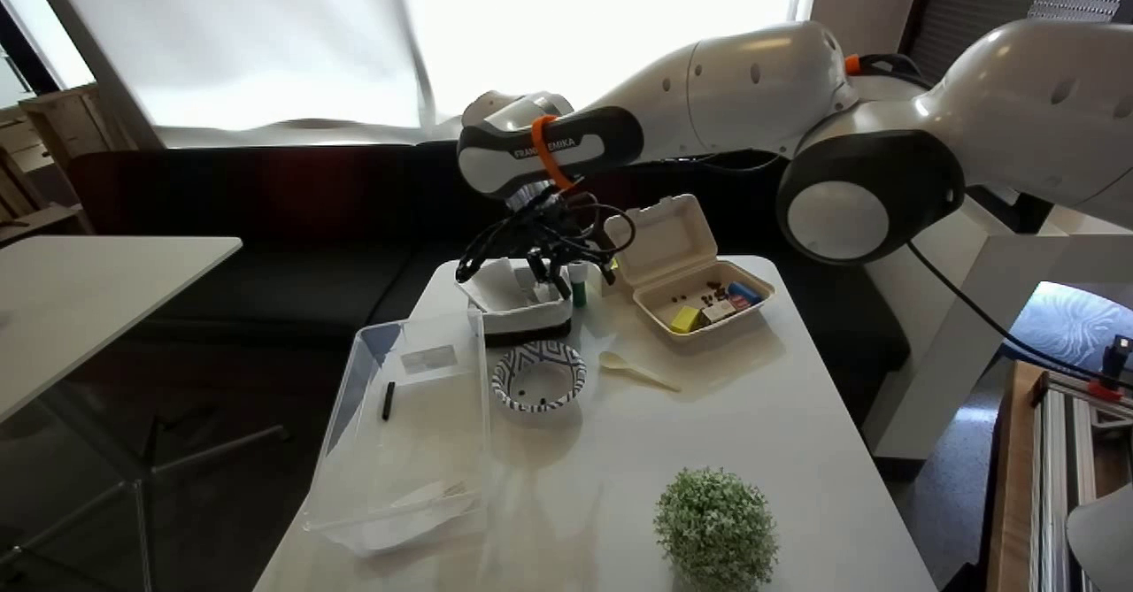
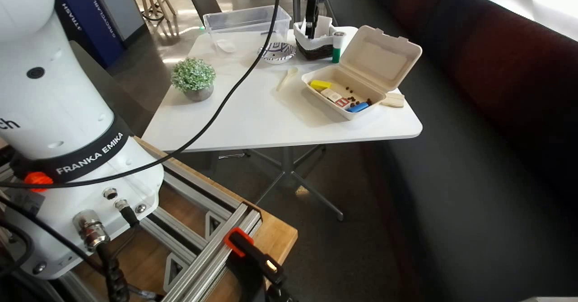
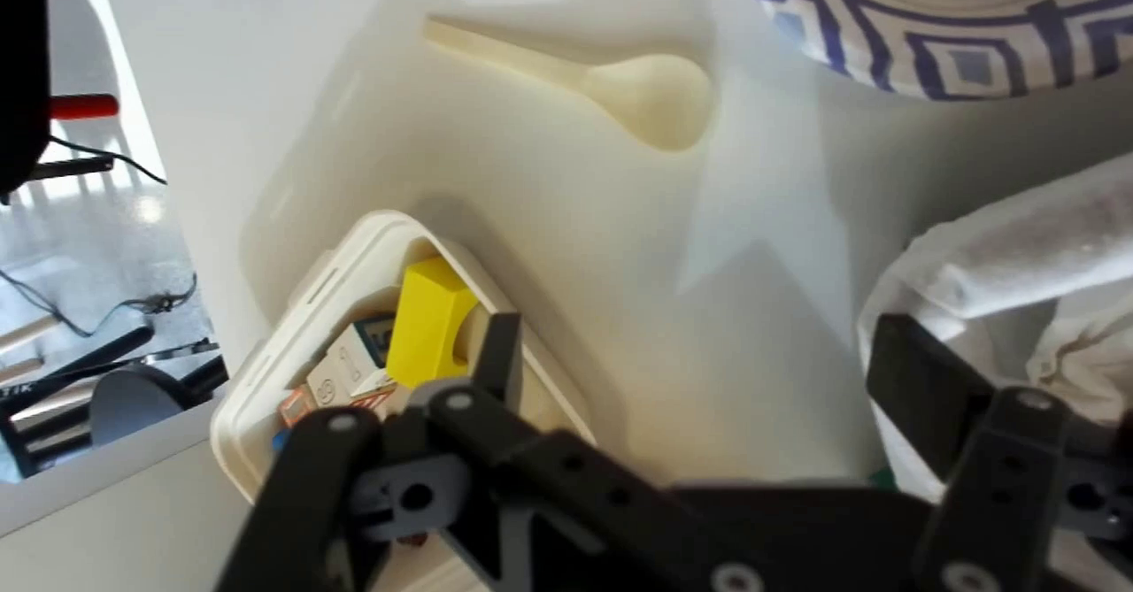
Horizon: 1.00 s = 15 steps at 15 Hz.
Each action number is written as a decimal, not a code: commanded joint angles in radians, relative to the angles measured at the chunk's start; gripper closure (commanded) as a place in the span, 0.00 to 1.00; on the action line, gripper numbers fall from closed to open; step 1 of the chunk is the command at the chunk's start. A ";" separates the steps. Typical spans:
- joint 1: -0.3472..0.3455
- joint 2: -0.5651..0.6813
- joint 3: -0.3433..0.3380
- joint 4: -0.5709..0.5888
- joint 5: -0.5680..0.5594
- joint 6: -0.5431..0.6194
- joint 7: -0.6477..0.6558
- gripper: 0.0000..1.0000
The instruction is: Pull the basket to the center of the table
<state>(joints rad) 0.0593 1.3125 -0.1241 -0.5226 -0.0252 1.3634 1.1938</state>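
Wrist view: your pincer (image 3: 708, 371) is spread wide, one finger at the edge of the cloth-lined basket (image 3: 1044, 260), the other overlapping the takeout box (image 3: 301, 335); you cannot tell whether either touches. The white table (image 3: 770, 362) stretches below the pincer, the spoon (image 3: 651, 96) and patterned bowl (image 3: 969, 57) ahead of it. In an exterior view, a dark bench (image 1: 283, 282) and bright window (image 1: 265, 34) stand beyond the pincer, a pale side table (image 1: 88, 291) well apart from it.

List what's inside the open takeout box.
The takeout box holds a yellow block, printed white blocks, a blue piece and small brown bits. Anything directly beneath them is covered.
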 commanded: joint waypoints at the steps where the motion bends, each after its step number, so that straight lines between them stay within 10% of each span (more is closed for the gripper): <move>1: -0.006 -0.002 0.005 0.004 -0.002 -0.098 -0.059 0.00; 15: -0.007 -0.003 0.018 0.026 0.030 0.082 -0.027 0.00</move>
<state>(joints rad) 0.0522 1.3099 -0.1063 -0.4966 0.0047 1.4450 1.1671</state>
